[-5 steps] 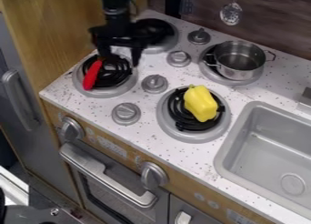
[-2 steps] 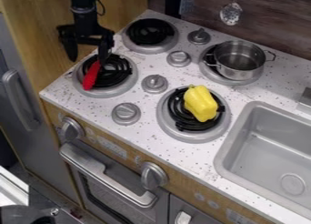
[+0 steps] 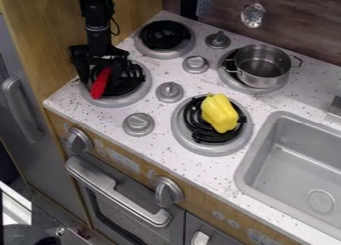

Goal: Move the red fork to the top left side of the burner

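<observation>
Your pincer hangs spread, straddling the red fork, which lies along the left side of the near-left burner. If you close off-centre, one side could nudge the fork toward the desk; go too low and you could snag the black coil, spoiling the grip.

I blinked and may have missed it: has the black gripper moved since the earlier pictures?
Yes. Against the front-left burner, the gripper shifted left in the view, then lower, down to the red fork.
</observation>
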Robot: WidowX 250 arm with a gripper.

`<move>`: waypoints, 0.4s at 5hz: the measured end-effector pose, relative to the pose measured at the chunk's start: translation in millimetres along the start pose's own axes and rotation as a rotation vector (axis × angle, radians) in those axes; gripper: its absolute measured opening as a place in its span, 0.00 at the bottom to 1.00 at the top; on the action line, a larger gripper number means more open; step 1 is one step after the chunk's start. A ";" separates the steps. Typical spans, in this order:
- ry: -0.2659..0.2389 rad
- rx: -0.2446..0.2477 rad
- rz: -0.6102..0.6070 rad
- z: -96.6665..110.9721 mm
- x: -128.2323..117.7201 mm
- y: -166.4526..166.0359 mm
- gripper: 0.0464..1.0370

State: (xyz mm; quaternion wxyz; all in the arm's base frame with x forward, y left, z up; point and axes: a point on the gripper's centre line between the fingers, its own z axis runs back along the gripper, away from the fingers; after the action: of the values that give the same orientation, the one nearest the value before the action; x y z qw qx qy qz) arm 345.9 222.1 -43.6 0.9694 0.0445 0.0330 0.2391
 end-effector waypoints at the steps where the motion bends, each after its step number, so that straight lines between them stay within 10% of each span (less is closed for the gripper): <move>1: -0.009 -0.003 0.001 -1.5 2.0 -4.4 0.64; 2: -0.013 0.010 -0.010 -1.2 2.8 -4.9 0.35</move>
State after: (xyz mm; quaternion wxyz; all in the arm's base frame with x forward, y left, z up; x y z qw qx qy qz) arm 350.5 219.2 -45.4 0.9705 0.0509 0.0283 0.2339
